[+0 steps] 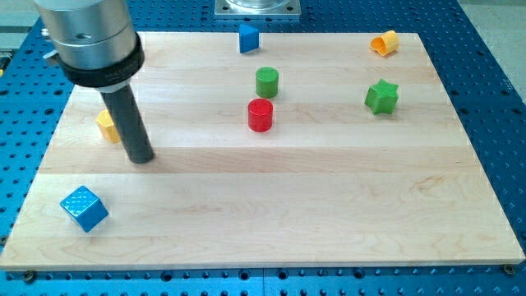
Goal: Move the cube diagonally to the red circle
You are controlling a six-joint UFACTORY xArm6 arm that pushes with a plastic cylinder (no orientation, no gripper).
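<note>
Near the view's lower left sits the blue cube (84, 208), well apart from the red circle (260, 114) up at centre. My tip (142, 158) (a bare rod, nothing to grip with) is up and to the right of the cube in the view, beside a yellow block (106, 126), so it is probably not yet placed behind the cube to push.

The yellow block (106, 125) at the view's left is half hidden behind the rod — its shape cannot be made out. The arm's grey housing (89, 37) is cut off by the view's top edge. The metal plate (258, 8) at the top is cropped too — only its lower strip shows.
</note>
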